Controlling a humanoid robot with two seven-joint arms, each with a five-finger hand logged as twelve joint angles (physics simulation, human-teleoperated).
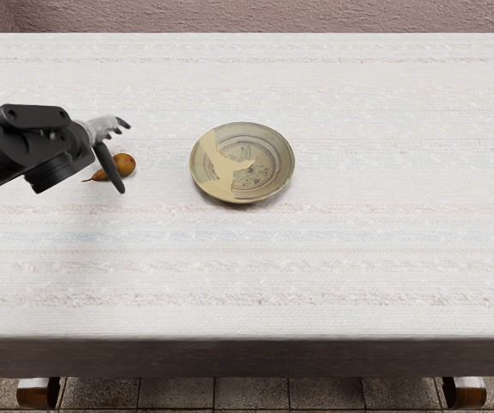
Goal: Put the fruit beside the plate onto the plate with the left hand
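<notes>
Left hand (pixel 101 138): spread wide, holding nothing, poised right at the fruit (pixel 126 163) on the left part of the surface (pixel 333 258). Short fingers (pixel 118 124) fanned out toward the far side, one long dark digit (pixel 110 169) slanting down across the fruit's left flank. Can't tell from this single view whether that digit touches the skin or hangs just above it. No wrap around the fruit either way. Fruit: apparently a small pear, lying on its side on the cloth, fat end toward the plate (pixel 199 169), thin stem end pointing down-left toward the wrist. Long axis: roughly left-right with a slight slant, nearly in line with the forearm. Key for the grasp: better to close across the belly, far side to near side. Along the axis, real risk of squirting it out toward the plate or setting it rolling. Fruit position relative to palm: just to the right and a touch nearer the camera, partly hidden by the dark digit. Well apart from the plate, bare cloth between. Plate: right of the fruit, about level with it in the picture, so a plain lift and sweep right for the carry. Right arm not in view, so left the only candidate, and the near one. Reads as pre-grasp, placement not yet begun. Next call: lower, wrap across the belly, confirm hold, then lift.
</notes>
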